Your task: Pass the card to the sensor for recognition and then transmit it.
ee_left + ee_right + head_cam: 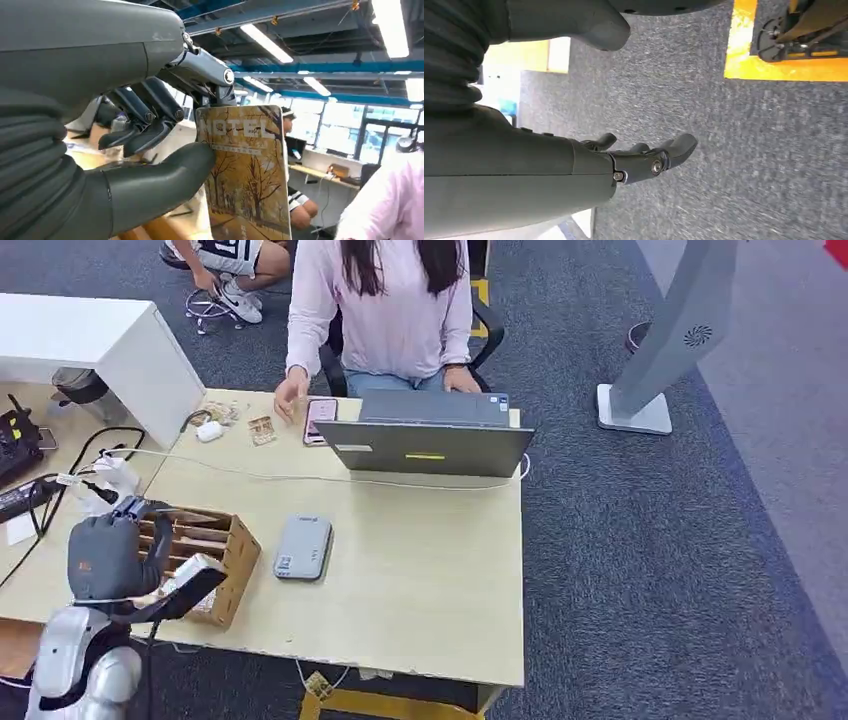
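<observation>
My left hand (112, 552) hovers over the wooden card box (228, 550) at the table's front left. It pinches a hotel card (245, 175), printed with autumn trees, between its thumb and a finger; in the head view the card (192, 575) shows as a thin brownish edge at the fingertips. The grey card sensor (302, 547) lies flat on the table just right of the box. My right hand (644, 157) hangs over the grey carpet, fingers apart, holding nothing.
A person in a pink top sits at the far side behind an open laptop (428, 435), one hand near a phone (319, 420). Cables and a white power adapter (115, 472) lie at the left. A white cabinet (110, 345) stands at the back left.
</observation>
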Robot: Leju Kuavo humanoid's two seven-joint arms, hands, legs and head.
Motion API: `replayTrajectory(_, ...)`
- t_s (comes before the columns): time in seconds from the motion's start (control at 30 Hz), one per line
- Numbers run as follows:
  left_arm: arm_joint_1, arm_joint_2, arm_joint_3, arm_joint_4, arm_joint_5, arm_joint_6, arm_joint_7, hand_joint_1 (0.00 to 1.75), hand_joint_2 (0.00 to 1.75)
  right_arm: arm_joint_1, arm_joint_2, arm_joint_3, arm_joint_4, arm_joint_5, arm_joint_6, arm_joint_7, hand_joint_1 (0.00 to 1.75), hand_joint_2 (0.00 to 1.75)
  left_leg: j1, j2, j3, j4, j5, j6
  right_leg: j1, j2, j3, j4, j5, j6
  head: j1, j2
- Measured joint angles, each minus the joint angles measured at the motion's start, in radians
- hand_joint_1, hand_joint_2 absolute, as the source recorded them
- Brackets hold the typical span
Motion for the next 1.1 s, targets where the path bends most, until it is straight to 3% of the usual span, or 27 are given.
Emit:
replayTrajectory(0.03,-0.101,0.023,-0.023,0.03,0.008,-0.005,0.021,1.75,1.75,-0.003,0.0,0.0,0.0,0.027,0.013,0.003,0.0,1.75,0.0,-0.002,0.0,0.0,0.001,-0.001,0.0,-0.003,0.001,0.0,0.0,0.0,0.0,0.0)
replayTrajectory(0.1,-0.366,0.078,-0.076,0.23,0.008,-0.023,0.036,1.75,1.75,-0.012,-0.001,0.007,0.0,0.063,0.028,-0.01,0.0,1.75,0.0,-0.003,0.0,0.0,0.004,-0.001,0.001,-0.004,0.002,0.0,0.003,-0.003,0.0,0.0)
replayTrajectory(0.17,-0.454,0.09,-0.093,0.311,0.003,-0.032,0.042,1.75,1.75,-0.013,-0.001,0.011,0.0,0.076,0.03,-0.011,0.0,1.75,0.0,-0.003,0.0,0.0,0.004,-0.001,0.001,-0.004,0.002,0.0,0.003,-0.002,0.0,0.0)
replayTrajectory(0.5,-0.742,0.103,-0.175,0.591,-0.049,-0.045,0.091,1.75,1.75,-0.02,-0.001,0.024,0.0,0.103,0.034,0.009,0.0,1.75,0.0,-0.002,0.0,0.001,0.004,-0.001,0.0,-0.002,0.001,0.0,0.004,-0.001,0.0,0.0)
replayTrajectory(0.7,-0.806,0.102,-0.199,0.67,-0.054,-0.047,0.101,1.75,1.75,-0.021,-0.001,0.025,0.0,0.108,0.034,0.011,0.0,1.75,0.0,0.0,0.0,0.001,0.004,-0.001,0.0,0.0,0.0,0.0,0.004,-0.002,0.0,0.0)
replayTrajectory(0.73,-0.809,0.102,-0.202,0.676,-0.053,-0.052,0.102,0.0,1.75,-0.02,-0.001,0.025,0.0,0.108,0.034,0.011,0.0,1.75,0.0,0.0,0.0,0.001,0.004,-0.001,0.0,0.0,0.0,0.0,0.004,-0.002,0.0,0.0)
replayTrajectory(0.9,-0.812,0.102,-0.218,0.702,-0.039,-0.074,0.11,0.0,1.75,-0.021,-0.001,0.025,0.0,0.102,0.047,0.011,0.0,1.75,0.0,0.0,-0.001,0.001,0.004,-0.001,0.0,0.001,0.0,0.0,0.004,-0.002,0.0,0.0)
replayTrajectory(1.1,-0.744,0.096,-0.217,0.665,0.126,-0.072,0.054,0.0,1.75,-0.02,-0.001,0.025,0.0,0.101,0.047,0.011,0.0,1.75,0.0,0.001,-0.001,0.0,0.004,-0.001,0.0,0.001,0.0,0.0,0.004,-0.002,0.0,0.0)
